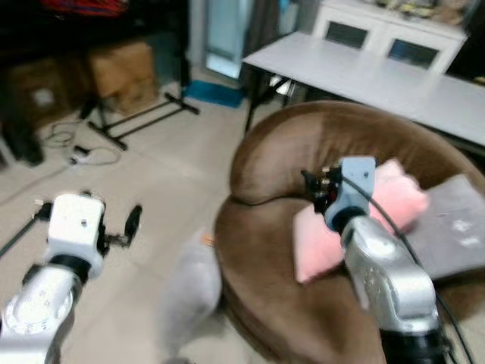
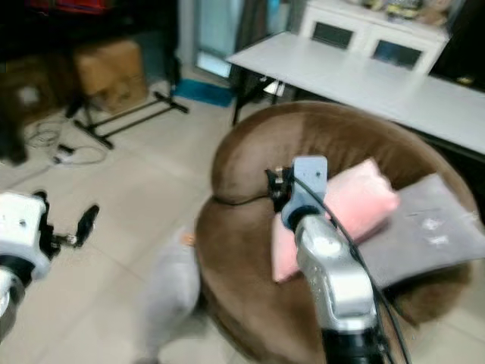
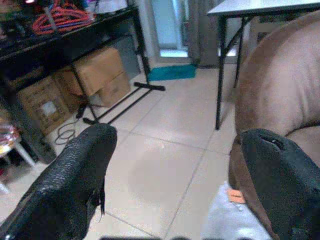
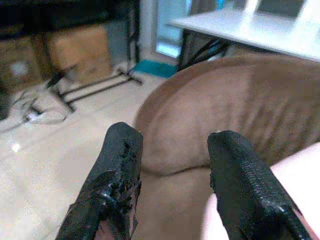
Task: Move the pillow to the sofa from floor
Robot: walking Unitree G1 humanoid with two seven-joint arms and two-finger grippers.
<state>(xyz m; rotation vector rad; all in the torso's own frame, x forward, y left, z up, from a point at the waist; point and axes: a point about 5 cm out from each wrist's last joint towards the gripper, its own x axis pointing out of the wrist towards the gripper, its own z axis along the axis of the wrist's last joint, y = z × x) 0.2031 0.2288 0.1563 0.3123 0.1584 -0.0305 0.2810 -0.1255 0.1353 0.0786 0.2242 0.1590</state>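
Our right gripper hung over the brown sofa, fingers apart and empty, the pink pillow lying on the seat just beside one finger. Our left gripper gaped empty above floor tiles; its wrist view revealed cardboard boxes.

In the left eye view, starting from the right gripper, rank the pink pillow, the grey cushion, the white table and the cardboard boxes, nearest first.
From the right gripper, held over the sofa seat:
1. Pink pillow, right beside it on the seat.
2. Grey cushion, just past the pillow, on the robot's right.
3. White table, behind the sofa.
4. Cardboard boxes, far left across the floor.
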